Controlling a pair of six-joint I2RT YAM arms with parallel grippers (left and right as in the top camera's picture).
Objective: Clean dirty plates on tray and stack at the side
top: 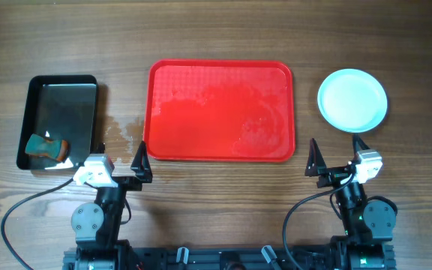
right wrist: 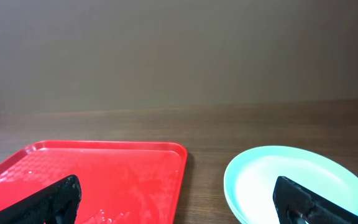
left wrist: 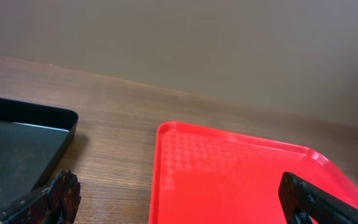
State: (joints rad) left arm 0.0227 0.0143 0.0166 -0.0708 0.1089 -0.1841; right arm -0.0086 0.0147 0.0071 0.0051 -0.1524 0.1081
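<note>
Gaping empty, left gripper (left wrist: 176, 186) and right gripper (right wrist: 178, 186); sponge (top: 46, 147) in black pan (top: 62, 78); wet tray (top: 220, 112); plate (top: 352, 100) beside.

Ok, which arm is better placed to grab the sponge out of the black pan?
Left, probably. The sponge lies in the near corner of the black pan, beside the open jaws of the left arm; the right arm sits beyond the red tray, by the plate.
</note>
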